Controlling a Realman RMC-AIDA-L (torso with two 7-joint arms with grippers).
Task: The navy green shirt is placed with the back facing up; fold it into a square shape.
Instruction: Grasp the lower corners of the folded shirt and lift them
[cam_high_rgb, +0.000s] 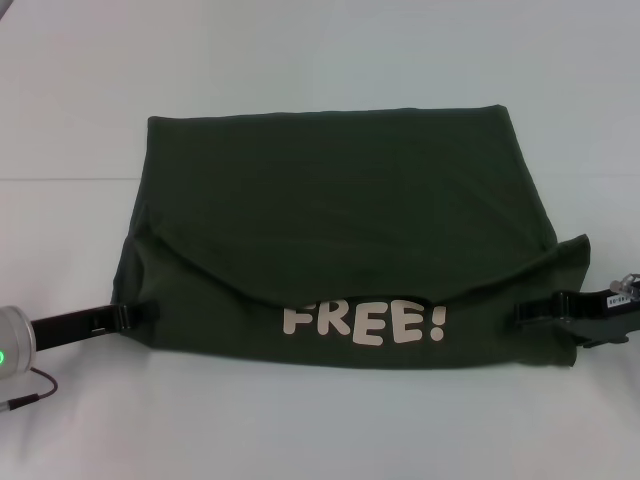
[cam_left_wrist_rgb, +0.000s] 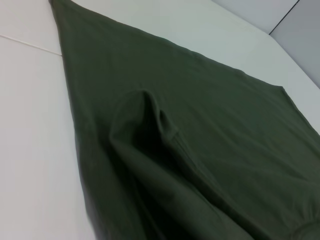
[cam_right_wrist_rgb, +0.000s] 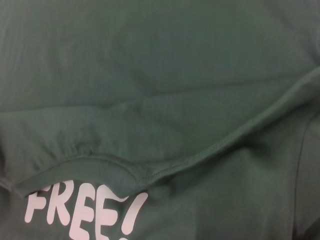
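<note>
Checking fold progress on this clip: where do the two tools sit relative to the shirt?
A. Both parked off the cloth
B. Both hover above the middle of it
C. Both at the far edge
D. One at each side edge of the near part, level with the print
D: in the head view the left tool and the right tool meet the navy green shirt at opposite side edges, level with the FREE! print.
</note>
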